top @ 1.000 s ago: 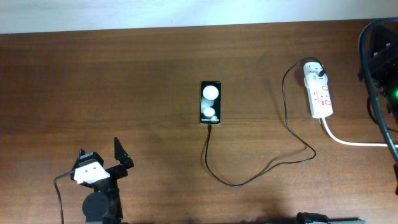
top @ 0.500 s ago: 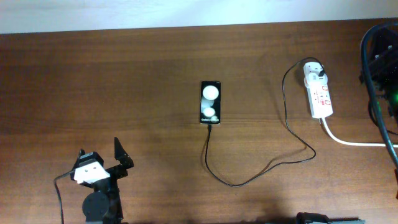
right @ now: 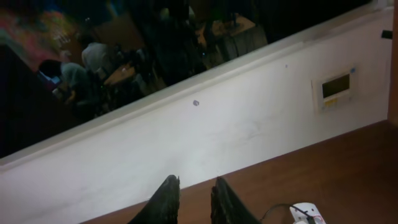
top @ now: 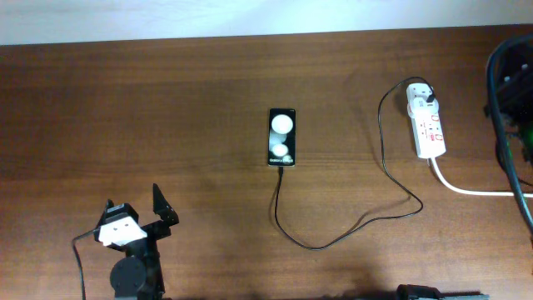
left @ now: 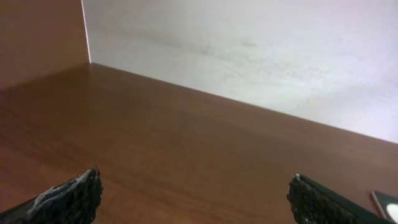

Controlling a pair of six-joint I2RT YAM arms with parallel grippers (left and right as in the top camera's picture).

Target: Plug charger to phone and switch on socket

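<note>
1. Change: over the last second the phone, the charger and the socket have not moved. Only the right arm's dark cabling at the 3 o'clock edge of the overhead view has shifted slightly outward.
2. Meaning: we judge that the right arm is drawing clear of the socket and no longer working on it. The charger's tip meets the phone's 6 o'clock end. We cannot tell whether it is seated, and the socket's red switches are too small to read.
3. Phone: it lies flat near the middle of the counter, long axis 12 to 6 o'clock, with the end bearing the tiny white text pointing to 6.
4. Charger: from the phone it loops toward 5 o'clock, runs out toward 3, then climbs toward 12 to the white plug on the socket's 12 o'clock end.
5. Socket: it lies at 3 o'clock from the phone, well apart. Its long axis runs roughly 12 to 6, and the thick white cord leaves toward 4.
6. Left tool: it is at 7 o'clock from the phone, well apart, with fingers wide and holding nothing.
7. Right tool: its fingers are narrow, almost together, with nothing between them. It is raised and faces the wall.
</note>
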